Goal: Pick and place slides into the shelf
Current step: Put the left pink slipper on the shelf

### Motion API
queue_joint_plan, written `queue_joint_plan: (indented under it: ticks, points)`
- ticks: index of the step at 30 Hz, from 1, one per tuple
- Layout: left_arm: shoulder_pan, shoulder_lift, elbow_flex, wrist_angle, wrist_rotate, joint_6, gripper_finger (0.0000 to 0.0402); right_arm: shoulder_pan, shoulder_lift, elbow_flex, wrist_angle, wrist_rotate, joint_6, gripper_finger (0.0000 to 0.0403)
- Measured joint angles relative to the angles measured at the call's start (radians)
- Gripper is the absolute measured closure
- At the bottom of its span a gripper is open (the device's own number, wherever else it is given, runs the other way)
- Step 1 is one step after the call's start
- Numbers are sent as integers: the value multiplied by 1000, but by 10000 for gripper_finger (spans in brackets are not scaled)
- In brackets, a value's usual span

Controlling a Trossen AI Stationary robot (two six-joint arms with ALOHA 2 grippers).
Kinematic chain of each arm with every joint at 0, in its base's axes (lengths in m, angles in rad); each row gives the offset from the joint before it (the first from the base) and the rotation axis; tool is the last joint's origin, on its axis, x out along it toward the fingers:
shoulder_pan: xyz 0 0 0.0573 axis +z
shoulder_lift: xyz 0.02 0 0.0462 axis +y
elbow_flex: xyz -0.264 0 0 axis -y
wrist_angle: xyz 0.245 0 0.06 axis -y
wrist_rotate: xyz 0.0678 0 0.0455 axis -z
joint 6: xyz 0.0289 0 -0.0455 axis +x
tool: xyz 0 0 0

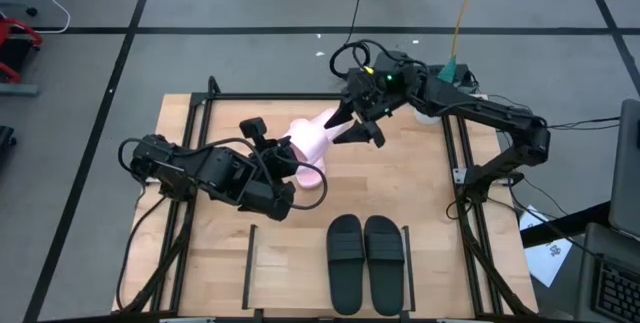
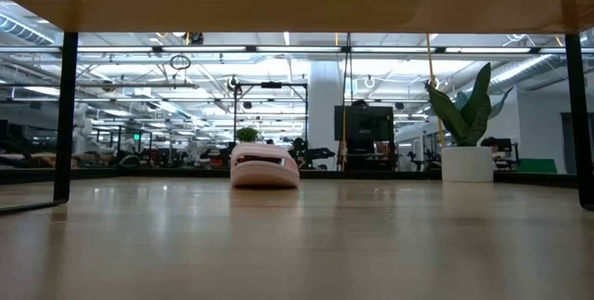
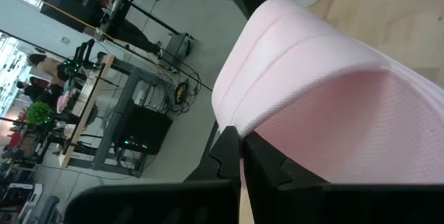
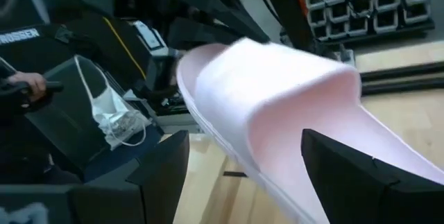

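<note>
High view: the left hand point(image 1: 296, 159) is clamped on a pale pink foam slide point(image 1: 312, 139) lifted off the tabletop point(image 1: 420, 193), whose far end sits between the right hand's point(image 1: 352, 123) spread fingers. It looks light, springy; the strap edge seems the safest hold.

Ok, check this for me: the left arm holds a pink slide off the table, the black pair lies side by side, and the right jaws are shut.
Not quite. The right gripper has its jaws open, standing wide on either side of the pink slide, as the right wrist view shows. The rest holds: the left gripper holds that pink slide off the table, and the black pair lies side by side.
</note>
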Motion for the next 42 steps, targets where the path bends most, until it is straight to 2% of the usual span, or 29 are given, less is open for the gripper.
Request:
queue_joint_plan:
  ticks: [18, 22, 35, 39, 42]
  points:
    - [18, -1, 0, 0, -27, 33, 401, 67, 5, 0, 84, 9, 37, 133]
    - [17, -1, 0, 1, -27, 33, 401, 72, 16, 0, 99, 10, 53, 145]
    - [17, -1, 0, 0, -20, 33, 401, 100, 96, 0, 172, -20, 115, 234]
    - [17, -1, 0, 1, -18, 32, 401, 98, 97, 0, 174, -19, 115, 286]
    - [16, -1, 0, 2, -12, 32, 401, 98, 93, 0, 174, -21, 106, 343]
